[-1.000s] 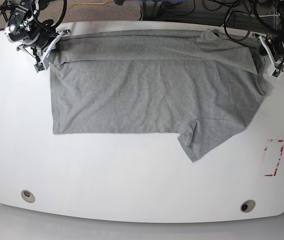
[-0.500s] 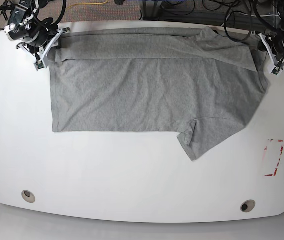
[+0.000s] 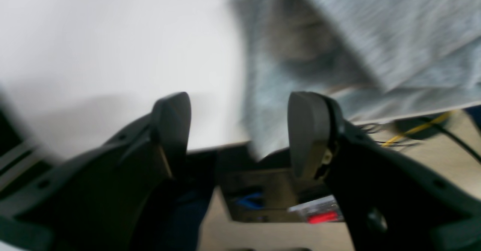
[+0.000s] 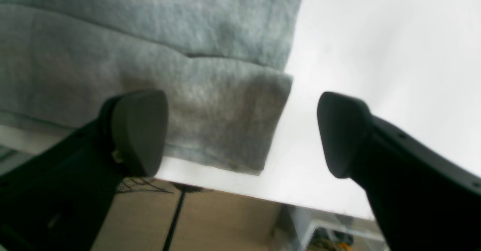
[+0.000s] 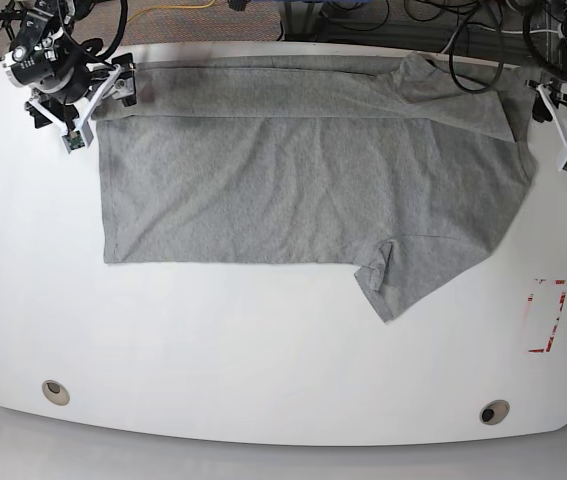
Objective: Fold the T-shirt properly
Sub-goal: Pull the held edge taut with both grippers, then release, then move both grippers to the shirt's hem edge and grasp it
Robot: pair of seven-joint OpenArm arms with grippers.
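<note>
One table (image 5: 263, 350): white, bare below both grippers; far rim just behind them.
T-shirt (image 5: 303, 180): grey, flat, spanning from one gripper to the other, top strip folded over along the far rim.
Right gripper (image 5: 91, 100): spread wide, empty, above the shirt's folded corner (image 4: 240, 123).
Left gripper (image 5: 555, 128): spread, empty, just off the shirt's edge (image 3: 263, 104).
</note>
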